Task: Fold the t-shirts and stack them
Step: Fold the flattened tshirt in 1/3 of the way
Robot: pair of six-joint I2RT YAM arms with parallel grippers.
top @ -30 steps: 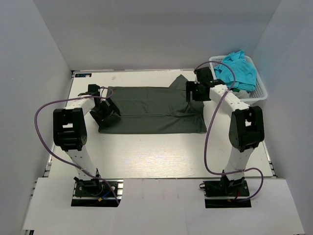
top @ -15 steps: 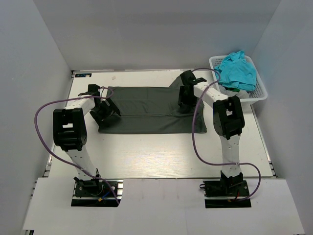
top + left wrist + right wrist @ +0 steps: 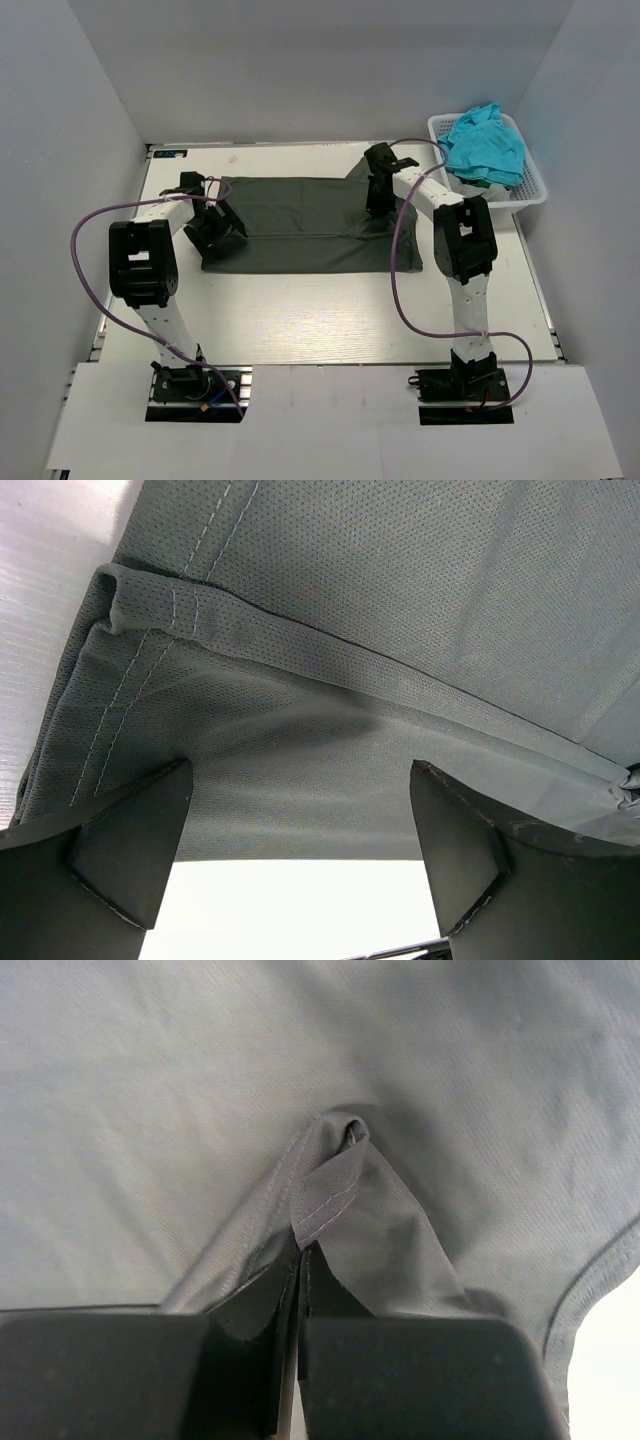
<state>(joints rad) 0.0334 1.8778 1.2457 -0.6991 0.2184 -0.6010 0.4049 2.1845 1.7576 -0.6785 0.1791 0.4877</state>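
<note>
Charcoal t-shirt (image 3: pixel 300 225) partly folded | right gripper (image 3: pixel 302 1255) clamped on its fold | left gripper (image 3: pixel 300 780) wide apart, empty

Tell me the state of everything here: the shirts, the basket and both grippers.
grey shirt: partly folded on the table, one small bit pinched up near its right end.
blue shirts: crumpled in a heap, unfolded, in the basket.
basket: upright, holding the blue shirts.
left gripper: open, over the grey shirt's left edge.
right gripper: shut on a pinch of the grey shirt.
</note>
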